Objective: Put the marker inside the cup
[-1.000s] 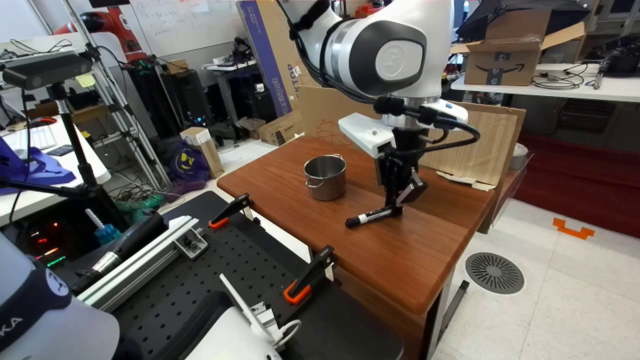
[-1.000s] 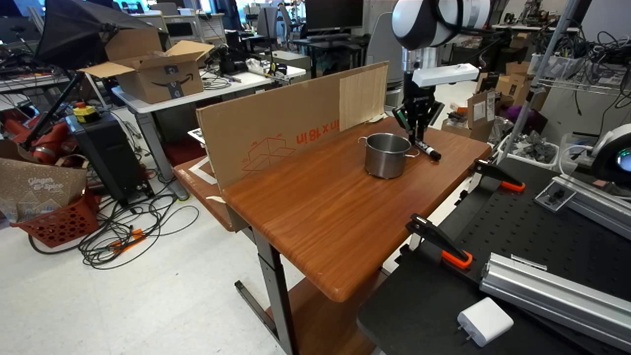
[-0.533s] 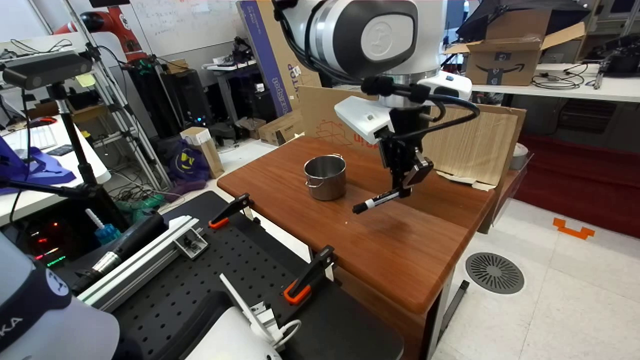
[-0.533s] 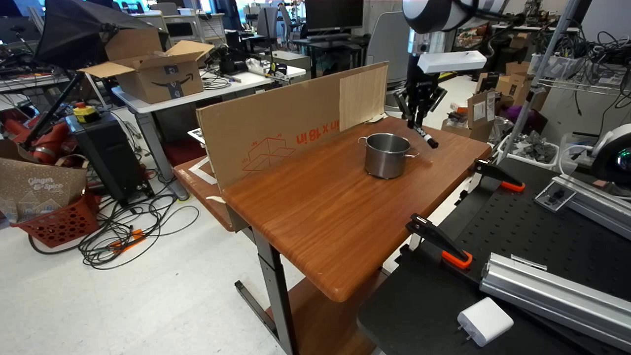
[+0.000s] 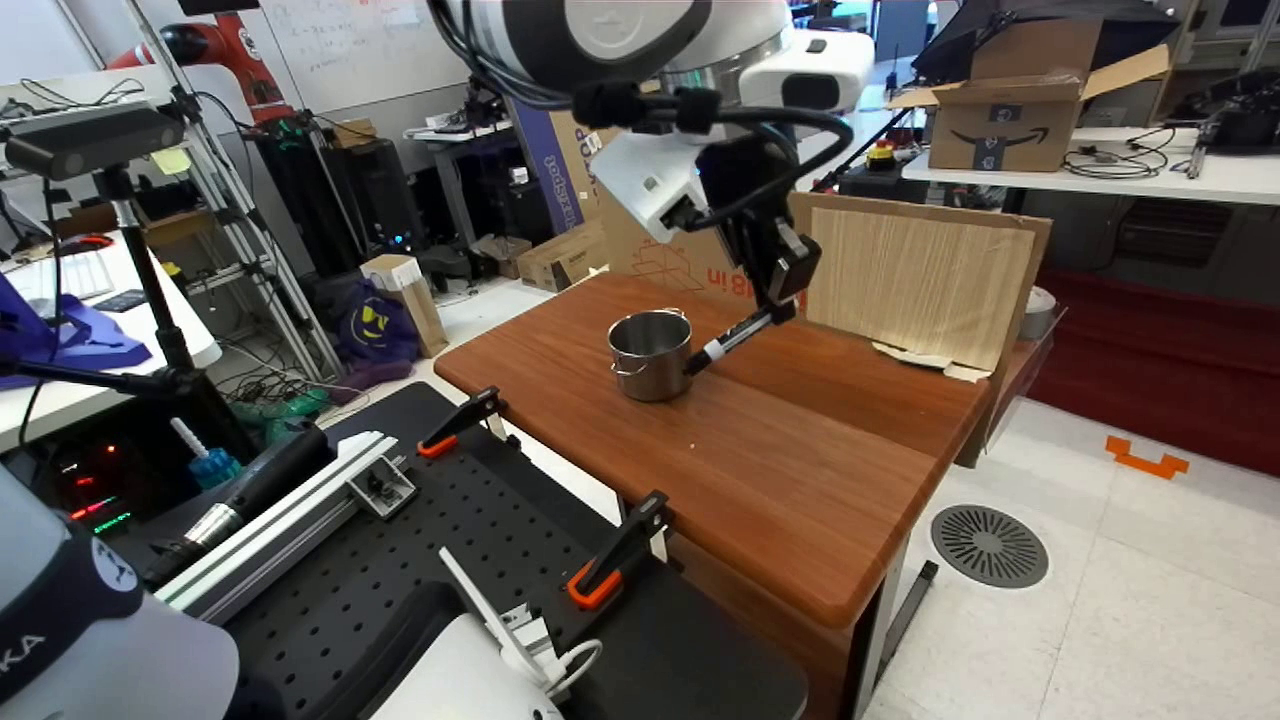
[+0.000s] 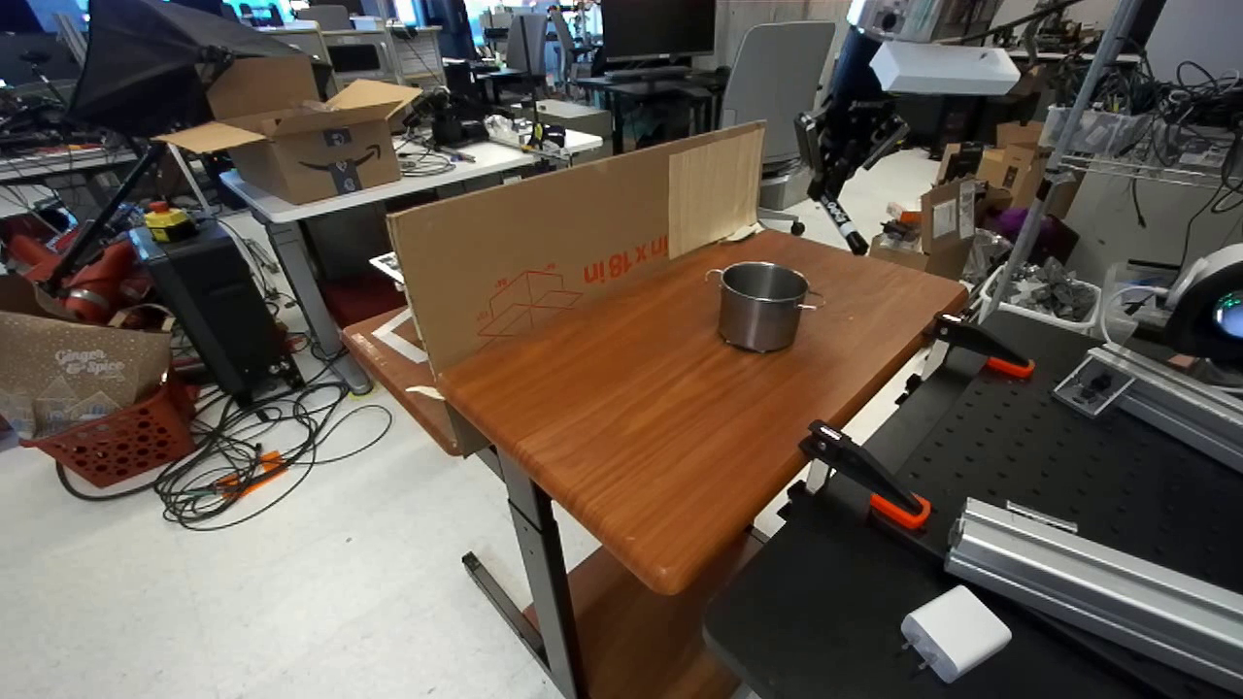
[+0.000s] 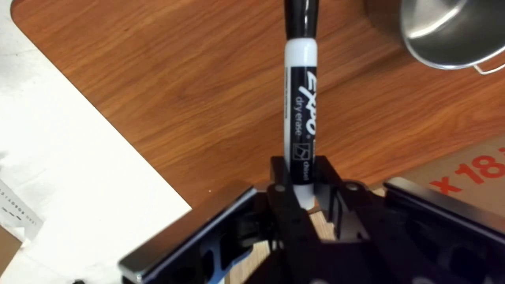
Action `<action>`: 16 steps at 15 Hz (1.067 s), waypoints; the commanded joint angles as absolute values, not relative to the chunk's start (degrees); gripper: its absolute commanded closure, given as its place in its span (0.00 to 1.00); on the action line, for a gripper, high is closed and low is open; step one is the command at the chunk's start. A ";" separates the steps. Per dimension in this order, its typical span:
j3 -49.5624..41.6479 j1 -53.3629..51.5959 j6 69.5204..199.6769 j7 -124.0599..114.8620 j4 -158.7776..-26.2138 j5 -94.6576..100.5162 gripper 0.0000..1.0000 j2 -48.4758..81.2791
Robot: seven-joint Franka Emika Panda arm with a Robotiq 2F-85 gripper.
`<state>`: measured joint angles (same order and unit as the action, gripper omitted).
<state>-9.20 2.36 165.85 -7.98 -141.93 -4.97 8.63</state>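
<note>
1. The hand (image 7: 301, 170) is pinched narrow around the marker (image 7: 301, 110), gripping it near one end.
2. The marker hangs tilted in the air, capped end lower, above the worktop (image 6: 602, 417); the picking-up looks done to me.
3. The cup (image 6: 760, 316) stands upright on the worktop, apart from the marker.
4. Left, I'd judge: bring the marker over the cup, lower, let go.

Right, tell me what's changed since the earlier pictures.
The gripper has lifted the Expo dry-erase marker off the wood-grain tabletop and tilted it more steeply, black cap lowest. It is held; nothing was let go. The two-handled metal pot stayed where it was.
</note>
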 commanded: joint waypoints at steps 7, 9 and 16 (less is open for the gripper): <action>-5.26 -1.75 178.02 -12.65 -152.26 -2.76 0.95 -0.69; -4.60 -2.61 178.36 -13.87 -151.74 -1.96 0.95 -0.17; -4.83 -3.44 179.35 -20.98 -149.91 6.61 0.95 2.05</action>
